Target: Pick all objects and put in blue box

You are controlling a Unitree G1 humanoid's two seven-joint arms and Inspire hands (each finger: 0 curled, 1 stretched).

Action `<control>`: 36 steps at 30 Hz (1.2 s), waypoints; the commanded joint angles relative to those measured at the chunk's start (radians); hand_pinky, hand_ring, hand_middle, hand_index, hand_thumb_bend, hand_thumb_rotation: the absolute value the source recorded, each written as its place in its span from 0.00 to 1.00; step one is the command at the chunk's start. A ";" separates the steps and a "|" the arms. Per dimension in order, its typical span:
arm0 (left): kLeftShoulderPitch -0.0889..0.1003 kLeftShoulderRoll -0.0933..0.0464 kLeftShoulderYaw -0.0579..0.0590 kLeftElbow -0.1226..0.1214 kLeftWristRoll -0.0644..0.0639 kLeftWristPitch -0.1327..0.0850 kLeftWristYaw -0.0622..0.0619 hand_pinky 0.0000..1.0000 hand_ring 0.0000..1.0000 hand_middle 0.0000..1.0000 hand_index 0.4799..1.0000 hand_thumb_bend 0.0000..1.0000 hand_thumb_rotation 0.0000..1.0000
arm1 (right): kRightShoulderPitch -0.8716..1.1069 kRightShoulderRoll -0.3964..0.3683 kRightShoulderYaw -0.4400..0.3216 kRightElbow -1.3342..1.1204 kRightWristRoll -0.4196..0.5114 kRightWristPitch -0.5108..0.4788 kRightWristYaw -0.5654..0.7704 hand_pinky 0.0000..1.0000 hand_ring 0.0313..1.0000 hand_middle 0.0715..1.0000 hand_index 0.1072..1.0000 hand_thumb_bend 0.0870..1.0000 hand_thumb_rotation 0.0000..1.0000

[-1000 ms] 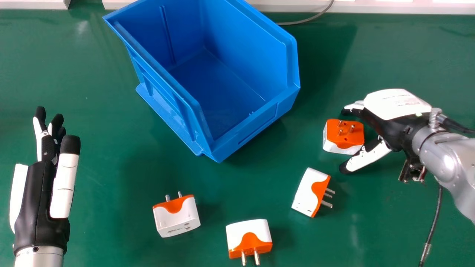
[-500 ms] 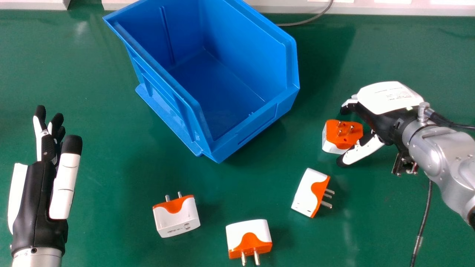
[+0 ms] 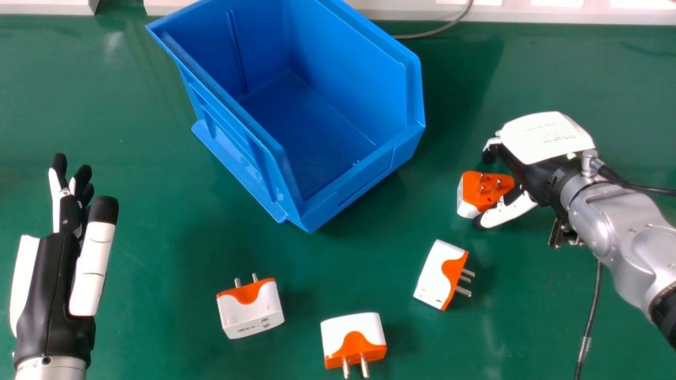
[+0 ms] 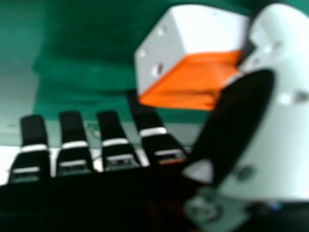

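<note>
1. At six o'clock in the head view, the nearest plug adapter (image 3: pixel 353 338) is lying with its pins aimed back at the robot, its flat white body perhaps offering the easier hold.
2. Toward seven o'clock, a second plug adapter (image 3: pixel 251 311) is resting pins outward, its socket face turned toward the robot.
3. Out at eight o'clock, the left hand (image 3: pixel 50 285) is idling, fingers straight and close together, thumb alongside, holding nothing; it is probably leaving this pick to the other arm.
4. At four o'clock, a third plug adapter (image 3: pixel 442 274) is lying aslant, pins pointing away from the bin, well apart from its neighbours.
5. Around three o'clock, the right hand (image 3: pixel 546 138) is straddling the fourth plug adapter (image 3: pixel 483 192): the thumb is lying along the near side, the fingers loosely spread on the far side, likely so that closing would squeeze the body and spare the upturned pins. Whether both sides are touching, I cannot tell; it is not yet looking like a firm pinch.
6. Farthest, toward eleven o'clock, the blue storage bin (image 3: pixel 364 177) is standing open on the green tabletop (image 3: pixel 132 184), its lowered front facing between four and five o'clock, which should be giving the right hand a low lip to clear.
</note>
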 commanded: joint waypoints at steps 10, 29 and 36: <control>0.014 0.008 0.016 -0.041 -0.007 0.004 -0.006 1.00 1.00 1.00 1.00 0.82 1.00 | 0.009 0.023 0.041 0.107 -0.032 0.023 -0.247 0.36 0.42 0.44 0.47 0.47 0.07; 0.019 0.005 0.020 -0.111 0.037 0.081 0.022 1.00 1.00 1.00 1.00 0.89 1.00 | 0.018 0.025 0.005 0.113 0.046 -0.007 -0.233 0.29 0.38 0.49 0.47 0.44 0.00; 0.018 0.002 0.017 -0.125 0.051 0.096 0.028 1.00 1.00 1.00 1.00 0.88 1.00 | 0.039 0.015 -0.027 0.081 0.074 -0.024 -0.246 0.28 0.37 0.46 0.49 0.44 0.00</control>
